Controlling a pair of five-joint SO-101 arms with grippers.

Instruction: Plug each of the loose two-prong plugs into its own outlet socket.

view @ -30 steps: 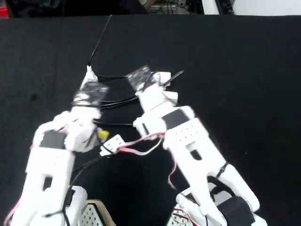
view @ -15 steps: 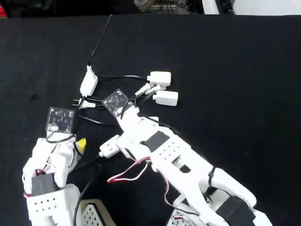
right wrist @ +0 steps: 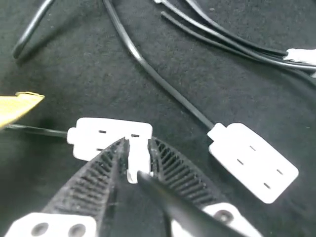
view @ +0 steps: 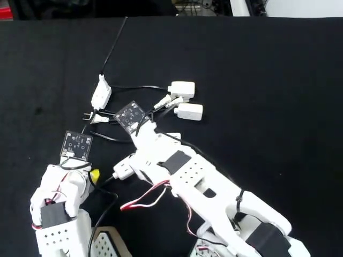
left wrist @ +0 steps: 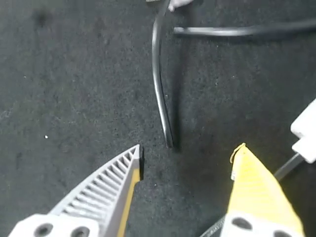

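Two white robot arms work over a black table (view: 278,80) strewn with cords. The right arm (view: 209,182) stretches from 5 o'clock toward the centre. The left arm (view: 56,214) sits folded at 7 o'clock.

The right gripper (right wrist: 137,144) has its ribbed fingers (right wrist: 98,177) drawn almost together, pinching a white plug above a white socket block (right wrist: 106,134). This block lies flat just below the table's centre, slots up. A second socket block (right wrist: 254,162) lies near it but apart, on its own black cord.

The left gripper (left wrist: 189,147) hangs spread wide above the table, one finger white and the other yellow. The loose end of a black cable (left wrist: 159,89) lies between the tips and touches neither.

At 2 o'clock from the right gripper, a pair of white blocks (view: 182,88) lies side by side. At 9 o'clock from that pair, a white socket block lies on a cord running toward the far edge. A smaller white plug (view: 97,119) lies just beside it at 6 o'clock.
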